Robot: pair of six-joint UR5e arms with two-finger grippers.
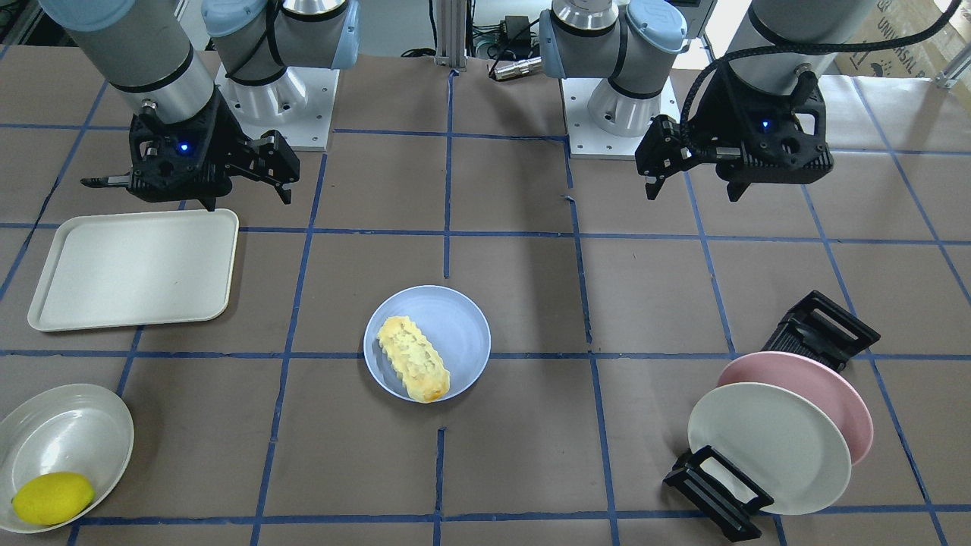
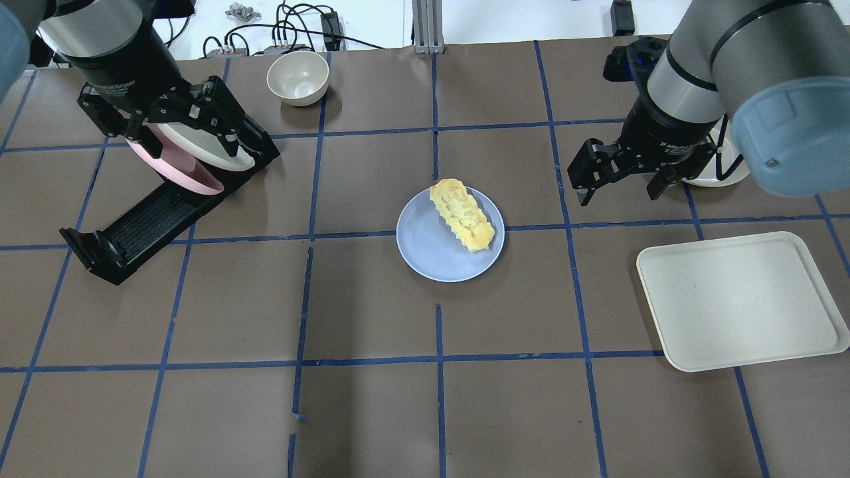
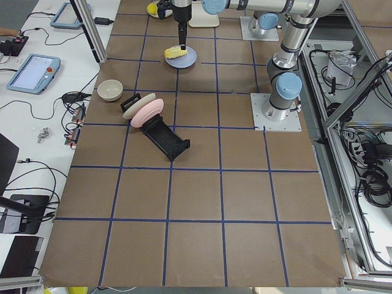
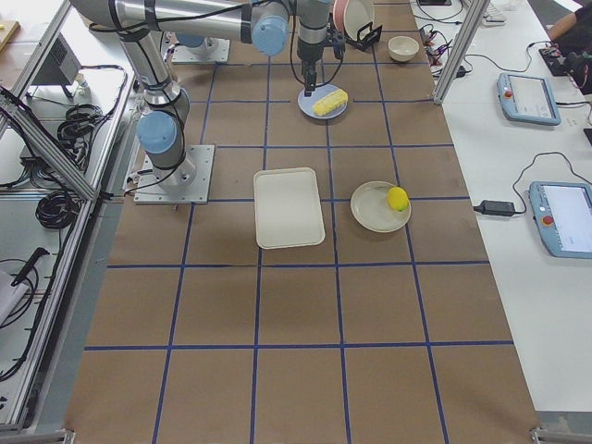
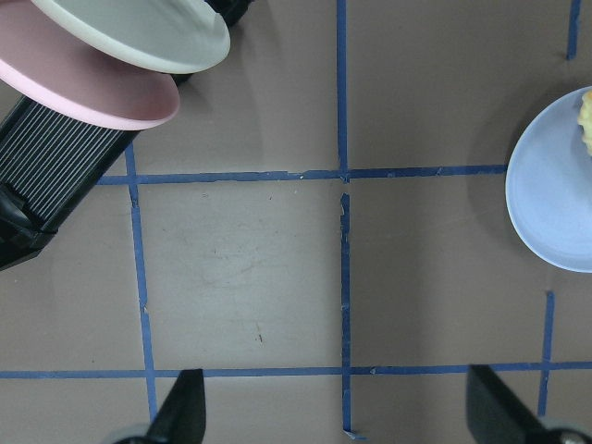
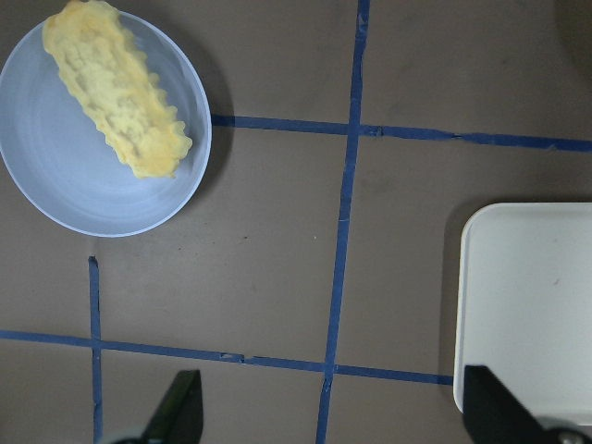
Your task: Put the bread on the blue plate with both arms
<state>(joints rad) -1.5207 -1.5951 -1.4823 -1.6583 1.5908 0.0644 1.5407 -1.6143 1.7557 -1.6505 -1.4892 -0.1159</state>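
The bread point(image 1: 413, 358) lies slantwise on the blue plate point(image 1: 463, 318) at the middle of the table. Both also show in the overhead view: the bread point(image 2: 461, 214) on the plate point(image 2: 431, 255). My left gripper point(image 2: 166, 126) is open and empty, raised between the plate rack and the blue plate, well to the plate's side. My right gripper point(image 2: 617, 189) is open and empty, raised between the plate and the tray. The right wrist view shows the bread point(image 6: 116, 88) on the plate point(image 6: 74, 185). The left wrist view shows only the plate's edge point(image 5: 550, 194).
A cream tray point(image 2: 744, 299) lies on my right side. A white bowl point(image 1: 64, 432) holds a lemon point(image 1: 51, 497). A black rack point(image 2: 153, 212) holds a pink plate point(image 1: 834, 387) and a cream-white plate point(image 1: 766, 447). A small bowl point(image 2: 297, 76) stands at the far edge.
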